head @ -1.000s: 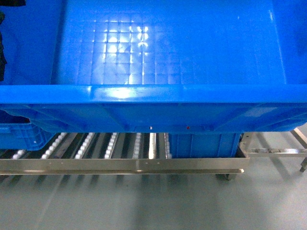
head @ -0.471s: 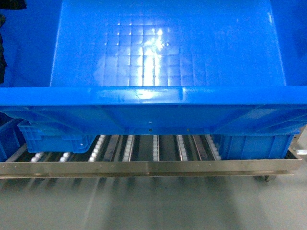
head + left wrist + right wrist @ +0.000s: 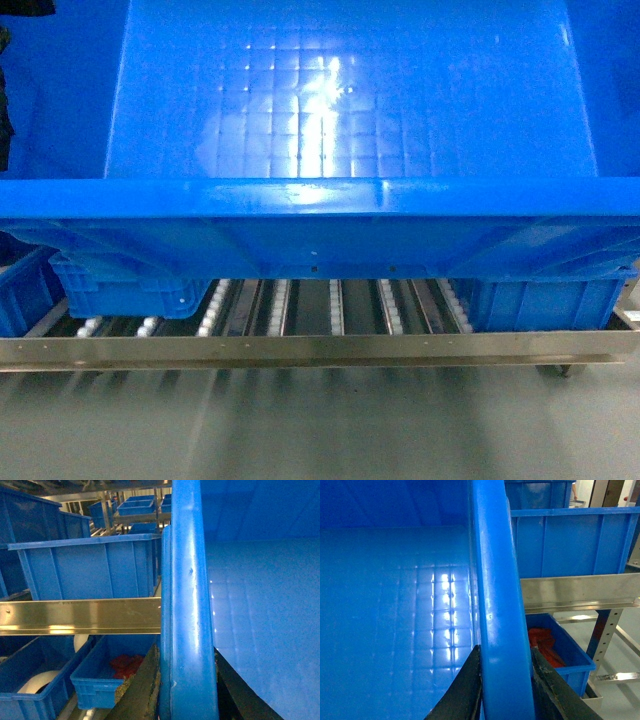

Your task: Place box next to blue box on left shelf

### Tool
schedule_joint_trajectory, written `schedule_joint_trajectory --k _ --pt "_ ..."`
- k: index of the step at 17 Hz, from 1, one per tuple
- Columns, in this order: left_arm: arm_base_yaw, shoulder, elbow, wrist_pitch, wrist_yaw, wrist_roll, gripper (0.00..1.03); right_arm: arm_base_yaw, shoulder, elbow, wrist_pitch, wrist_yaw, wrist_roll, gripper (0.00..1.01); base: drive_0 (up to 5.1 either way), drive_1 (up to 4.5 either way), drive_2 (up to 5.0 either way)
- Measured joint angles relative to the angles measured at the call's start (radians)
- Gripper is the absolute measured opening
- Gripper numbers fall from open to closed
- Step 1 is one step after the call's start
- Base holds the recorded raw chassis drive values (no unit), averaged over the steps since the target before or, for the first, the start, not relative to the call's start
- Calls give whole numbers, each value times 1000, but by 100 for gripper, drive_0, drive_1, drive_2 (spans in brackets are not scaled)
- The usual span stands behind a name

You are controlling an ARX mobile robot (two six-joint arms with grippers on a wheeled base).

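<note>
The blue crate (image 3: pixel 340 120) hangs above the roller rack (image 3: pixel 330 305), between two other blue boxes (image 3: pixel 120 285). The left gripper (image 3: pixel 187 690) clamps its left rim and the right gripper (image 3: pixel 505 690) clamps its right rim, both reaching from below.

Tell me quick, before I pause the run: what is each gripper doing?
Left gripper: shut on the blue crate, clamping its rim.
Right gripper: shut on the blue crate's opposite rim.

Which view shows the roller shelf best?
The head view: the shelf lies below the box, with rollers and front rail visible. The left wrist view shows only a metal rail, the right wrist view one too.
</note>
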Motion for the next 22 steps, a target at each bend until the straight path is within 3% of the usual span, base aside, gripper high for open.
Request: schedule_joint_trajectory --k 22 --pt "1 0 0 1 1 0 18 1 0 0 2 -2 0 20 0 0 0"
